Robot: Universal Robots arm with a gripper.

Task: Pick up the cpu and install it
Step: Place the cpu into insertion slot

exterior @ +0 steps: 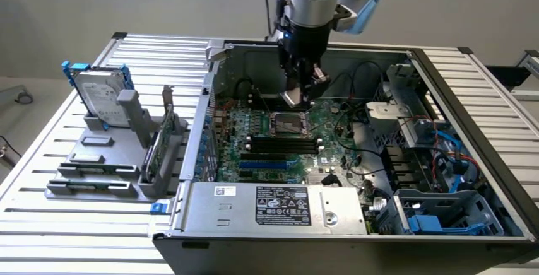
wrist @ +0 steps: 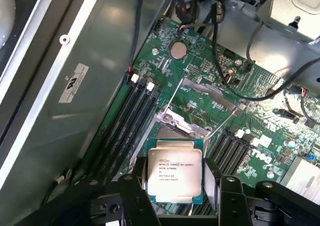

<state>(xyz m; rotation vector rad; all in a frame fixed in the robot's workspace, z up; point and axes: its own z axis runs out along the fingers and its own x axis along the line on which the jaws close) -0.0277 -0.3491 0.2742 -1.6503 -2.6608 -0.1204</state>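
Exterior view, upper centre of frame: my gripper (exterior: 301, 94) hangs inside the open computer case (exterior: 204, 117), fingers (wrist: 136, 188) clamped on opposite edges of the cpu (wrist: 175, 173), above the motherboard socket (exterior: 284, 123). An edge grip, I judge, keeping its underside clear and untouched.

In the exterior view, a computer case (exterior: 337, 256) is set on the table (exterior: 50, 224), with a hard drive (exterior: 101, 98) stood in a rack (exterior: 101, 161) at its 9 o'clock. A motherboard (exterior: 286, 161) is laid inside the case, with a power supply (exterior: 278, 207) at its 6 o'clock. The cpu (exterior: 296, 97) is held in the claw (exterior: 303, 89) over the socket (exterior: 286, 123), towards its 12 o'clock.
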